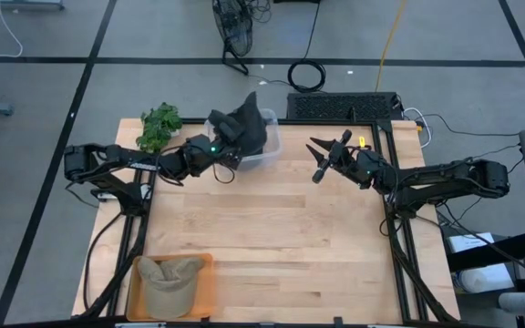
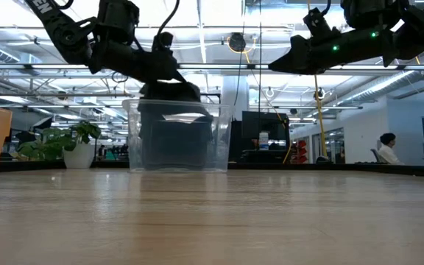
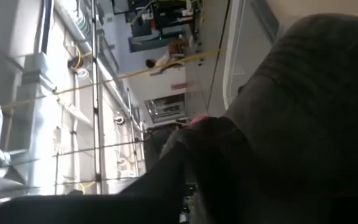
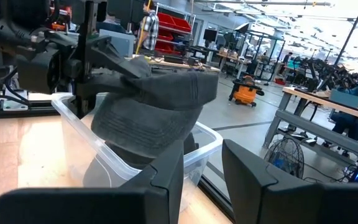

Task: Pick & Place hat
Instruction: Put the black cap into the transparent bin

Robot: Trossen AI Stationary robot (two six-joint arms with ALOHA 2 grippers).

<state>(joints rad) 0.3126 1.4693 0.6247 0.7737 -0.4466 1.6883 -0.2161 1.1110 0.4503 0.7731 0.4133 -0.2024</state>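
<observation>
A dark grey hat (image 1: pixel 247 128) hangs over a clear plastic bin (image 1: pixel 267 153) at the table's far edge, its lower part dipping inside the bin (image 4: pixel 135 146). My left gripper (image 1: pixel 221 144) reaches in from the left and is opening to release the hat. My right gripper (image 1: pixel 319 159) is open and empty, just right of the bin and above the table; its fingers (image 4: pixel 166 177) frame the hat (image 4: pixel 157 109) from a distance. A tan hat (image 1: pixel 167 281) lies on an orange tray (image 1: pixel 203 264) at the near left corner. My left gripper is opening its two fingers to release the dark hat at the hat's upper edge (image 4: pixel 126 67), on the side toward the table's left. The fingers come roughly level from the left. The hat droops below them, its lower part inside the bin; the contact point is partly hidden by the cloth.
A green leafy plant (image 1: pixel 159 126) sits at the far left corner, close behind my left arm. A black keyboard-like slab (image 1: pixel 343 105) and cables lie beyond the far edge. Bare wood (image 1: pixel 272 228) fills the table's middle and near right.
</observation>
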